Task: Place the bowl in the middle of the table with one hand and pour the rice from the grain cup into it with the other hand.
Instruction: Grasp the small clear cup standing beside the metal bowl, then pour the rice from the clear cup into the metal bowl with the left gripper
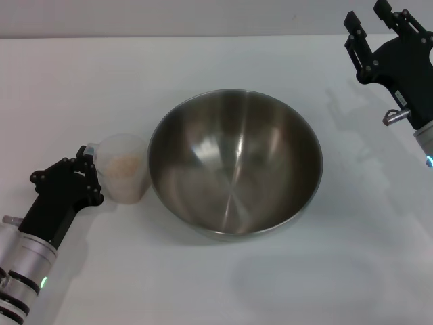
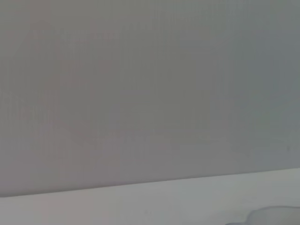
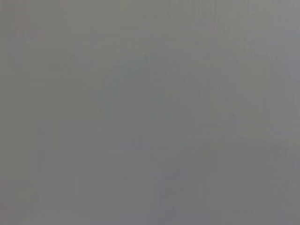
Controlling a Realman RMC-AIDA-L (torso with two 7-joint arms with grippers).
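Bowl (image 1: 235, 164): centre of the head view, upright on the table, mouth facing up, round with no long axis; its brushed inside holds nothing visible.
Table (image 1: 203, 284): plain white surface filling nearly the whole head view; a faint round shadow lies on it at lower centre-right.
Left gripper (image 1: 88, 169): lower left of the frame, black fingers reaching toward the upper right and pinching the grain cup at its left side where the handle sits; the silver arm runs off the lower left corner with a green ring glowing.
Grain cup (image 1: 122, 167): left of centre, standing upright, its axis vertical, mouth up, just beside the bowl's left rim; whether they touch, cannot tell.
Rice (image 1: 124, 162): pale beige heap seen inside the cup.
Right gripper (image 1: 376, 20): upper right corner, raised, well apart from the bowl, fingers spread and pointing toward the top of the frame.
Room: a grey wall (image 1: 169, 17) strip along the top edge beyond the table's far side.
Wrist views: left shows grey wall above a white strip of table; right shows plain grey only.
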